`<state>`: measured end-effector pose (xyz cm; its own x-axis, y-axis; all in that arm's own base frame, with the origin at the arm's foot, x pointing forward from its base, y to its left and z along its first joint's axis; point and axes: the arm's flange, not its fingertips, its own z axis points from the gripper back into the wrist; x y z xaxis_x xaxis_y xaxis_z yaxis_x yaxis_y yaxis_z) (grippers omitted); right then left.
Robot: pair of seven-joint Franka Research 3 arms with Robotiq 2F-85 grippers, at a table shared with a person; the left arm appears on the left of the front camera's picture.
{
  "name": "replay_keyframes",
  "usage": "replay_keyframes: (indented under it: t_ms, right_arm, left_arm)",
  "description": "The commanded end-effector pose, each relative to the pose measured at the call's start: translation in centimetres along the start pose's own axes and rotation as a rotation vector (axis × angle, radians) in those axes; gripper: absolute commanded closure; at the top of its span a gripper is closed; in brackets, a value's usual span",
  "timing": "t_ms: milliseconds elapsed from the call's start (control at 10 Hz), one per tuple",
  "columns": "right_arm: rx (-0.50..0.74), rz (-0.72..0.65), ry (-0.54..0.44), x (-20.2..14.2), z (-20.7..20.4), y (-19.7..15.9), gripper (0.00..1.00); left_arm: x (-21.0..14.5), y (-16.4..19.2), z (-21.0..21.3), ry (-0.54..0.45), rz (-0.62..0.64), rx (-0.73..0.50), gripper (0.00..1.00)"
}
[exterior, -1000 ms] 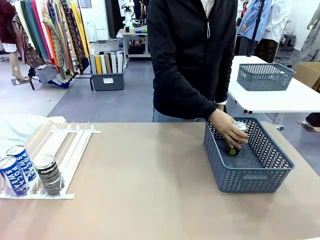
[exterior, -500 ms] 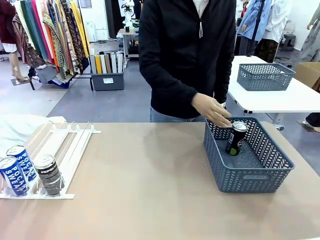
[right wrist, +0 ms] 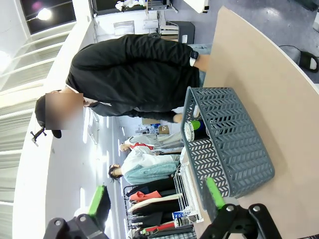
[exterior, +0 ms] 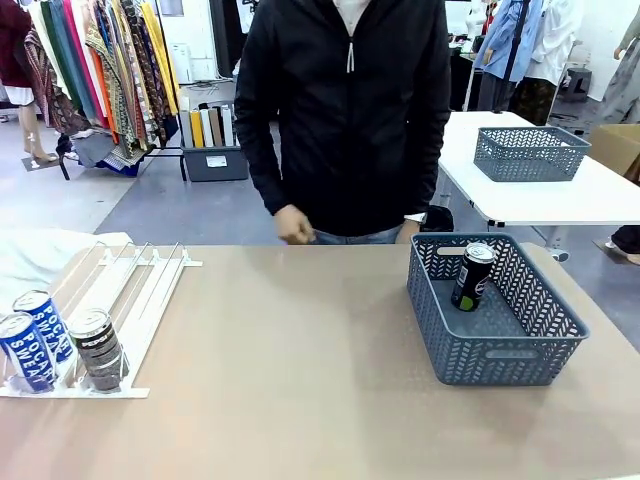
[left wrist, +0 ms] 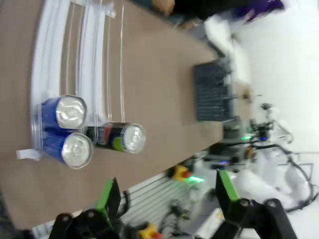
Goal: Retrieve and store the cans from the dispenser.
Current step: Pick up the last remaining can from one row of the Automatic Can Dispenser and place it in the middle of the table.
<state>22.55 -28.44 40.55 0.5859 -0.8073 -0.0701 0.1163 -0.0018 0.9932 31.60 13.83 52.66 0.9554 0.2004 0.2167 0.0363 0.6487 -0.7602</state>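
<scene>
Withdrawn from the grey basket (exterior: 500,356) a second ago, the person's hand (exterior: 293,226) now hangs at the far edge of the bench (exterior: 300,370). The black-and-green can (exterior: 471,277) it was setting down stands upright and alone near the basket's far wall, on your right. Three cans wait at the low end of the dispenser (exterior: 135,275) on your left, against its clear end stop: two blue Pocari cans (exterior: 27,352) one behind the other in the outer lane, and a black Pepsi can (exterior: 97,348) in the lane beside them. "POCARI SWEAT" runs in white down the blue sides and "PEPSI" down the black; the print on the stored can is too small to read. Your left hand (left wrist: 165,179) looks down on those three silver tops, green pads spread wide with nothing between them. Your right hand (right wrist: 155,184) is likewise wide and empty, well apart from the basket. Expect thin aluminium: stiff enough for a firm pinch but easy to dent, smooth and probably slippery. Whether the cans are full or empty cannot be told. The Pepsi can has bare bench on one side and looks the easiest to take. Close across its round body about halfway up, below the rim.
</scene>
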Motion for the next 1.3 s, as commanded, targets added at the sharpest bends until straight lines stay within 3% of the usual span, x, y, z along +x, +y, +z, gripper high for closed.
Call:
replay_keyframes:
  t_ms: [0, 300, 400, 800, 1200]
  right_arm:
    - [0.001, -0.002, 0.005, -0.2, 0.1, 0.4, 0.0]
    - [0.001, -0.002, 0.005, -0.2, 0.1, 0.4, 0.0]
    - [0.001, -0.002, 0.005, -0.2, 0.1, 0.4, 0.0]
    - [0.001, -0.002, 0.005, -0.2, 0.1, 0.4, 0.0]
    - [0.001, -0.002, 0.005, -0.2, 0.1, 0.4, 0.0]
  left_arm:
    - [0.0, -5.0, -5.4, 0.11, -0.104, 0.19, 0.0]
    - [0.7, -6.6, -13.0, 0.108, -0.191, 0.542, 0.0]
    - [0.3, -6.6, -14.8, 0.109, -0.213, 0.61, 0.0]
    - [-1.3, -6.2, -17.8, 0.06, -0.202, 0.738, 0.0]
    - [-1.8, -5.7, -19.1, 0.06, -0.158, 0.741, 0.0]
